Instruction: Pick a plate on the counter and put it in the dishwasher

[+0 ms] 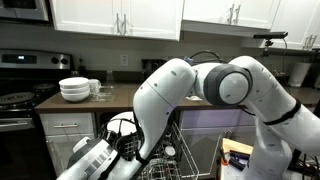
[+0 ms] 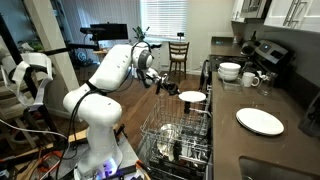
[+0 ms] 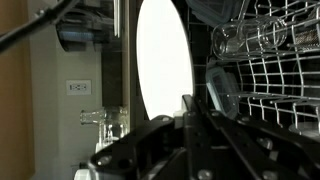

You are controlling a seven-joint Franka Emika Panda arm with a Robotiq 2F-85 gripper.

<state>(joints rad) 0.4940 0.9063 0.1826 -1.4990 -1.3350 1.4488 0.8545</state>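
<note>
— Kitchen with white upper cabinets (image 1: 115,18) and a long dark counter (image 2: 240,140); where do we see the plate (image 2: 192,97)?

— Right at the tip of the gripper (image 2: 172,91), off the counter. The jaws are clamped on its rim. In an exterior view it lies about level, reaching out ahead of the fingers. In the wrist view the plate (image 3: 165,65) shows as a tall white oval rising past the gripper (image 3: 196,108).

— How does it look to us?

— Small, round, plain white, with a low rim. We see no marks on it.

— What is nearest?

— Below the gripper is the open dishwasher (image 2: 178,135), its grey wire rack (image 3: 270,80) drawn out, prongs up. Some clear containers lie in it. The rack's wires crowd one side of the tool in the wrist view.

— And farther out?

— Beyond the gripper, on the counter, we count one larger plate (image 2: 260,121), one stack of white bowls (image 2: 230,70) and one mug (image 2: 250,79) beside it. Past those stands one stove (image 2: 268,52). Behind the tool, well apart, is one wooden chair (image 2: 178,55).

— Does anything block our view?

— The white arm (image 1: 190,85) fills the middle of an exterior view, hiding most of the dishwasher (image 1: 172,152). The bowls (image 1: 75,90) show clear of it.
</note>
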